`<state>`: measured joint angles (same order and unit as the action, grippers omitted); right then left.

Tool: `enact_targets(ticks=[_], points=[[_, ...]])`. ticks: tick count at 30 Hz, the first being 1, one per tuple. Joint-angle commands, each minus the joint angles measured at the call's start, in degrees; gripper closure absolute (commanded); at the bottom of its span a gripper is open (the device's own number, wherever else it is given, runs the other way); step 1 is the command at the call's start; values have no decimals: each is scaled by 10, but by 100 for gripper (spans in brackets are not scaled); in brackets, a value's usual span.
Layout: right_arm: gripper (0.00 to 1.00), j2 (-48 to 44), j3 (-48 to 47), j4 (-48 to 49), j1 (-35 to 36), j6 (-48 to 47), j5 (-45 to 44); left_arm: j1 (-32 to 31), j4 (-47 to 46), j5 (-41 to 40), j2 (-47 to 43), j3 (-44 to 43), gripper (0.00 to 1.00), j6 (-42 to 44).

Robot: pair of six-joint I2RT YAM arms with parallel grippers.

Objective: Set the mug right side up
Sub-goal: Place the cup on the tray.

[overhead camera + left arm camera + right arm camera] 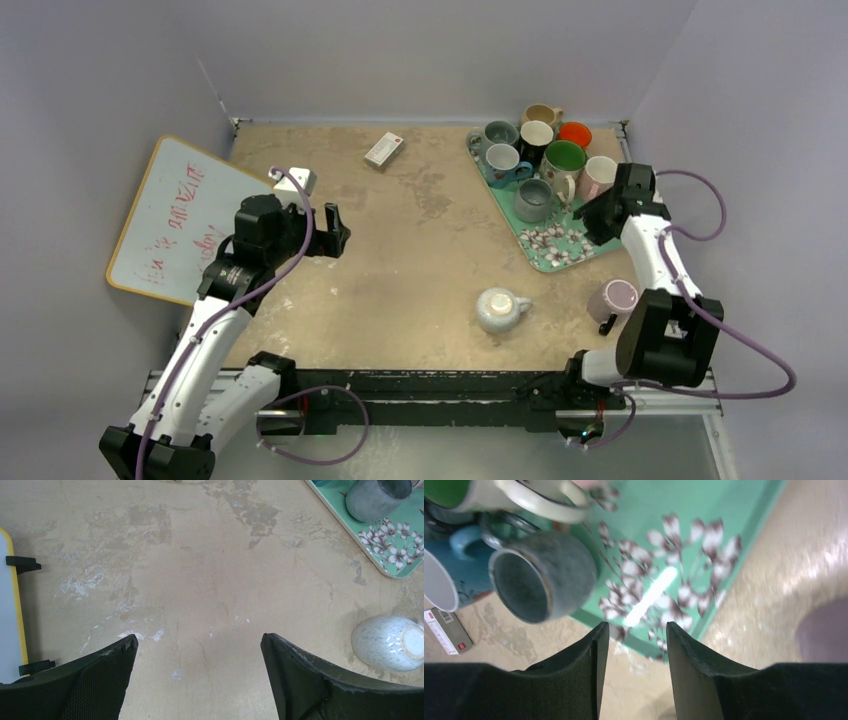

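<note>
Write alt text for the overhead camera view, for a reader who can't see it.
A white speckled mug sits upside down near the front edge of the table. The right gripper hovers at the edge of a green floral tray crowded with mugs; the left gripper hangs open over the tabletop.

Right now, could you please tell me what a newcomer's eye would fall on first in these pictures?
The green floral tray at the far right, crowded with colourful mugs, draws the eye first. Next comes the speckled white mug, alone near the front centre and apparently upside down. A whiteboard with red writing sits at the left side.
</note>
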<state>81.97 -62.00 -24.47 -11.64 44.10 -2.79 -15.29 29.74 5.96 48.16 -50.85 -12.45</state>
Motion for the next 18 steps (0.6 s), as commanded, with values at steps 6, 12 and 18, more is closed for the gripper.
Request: enact_targets(ticks=[6,12,18], points=[[52,-107,55,-153,19,123,54,2,-6,8,-3,-14,7,-2],[51,-112,83,-182,81,132,63,2,-6,13,-2,-14,7,-1],[53,-95,136,-170,112,169,123,2,-4,15,-4,-15,7,0]])
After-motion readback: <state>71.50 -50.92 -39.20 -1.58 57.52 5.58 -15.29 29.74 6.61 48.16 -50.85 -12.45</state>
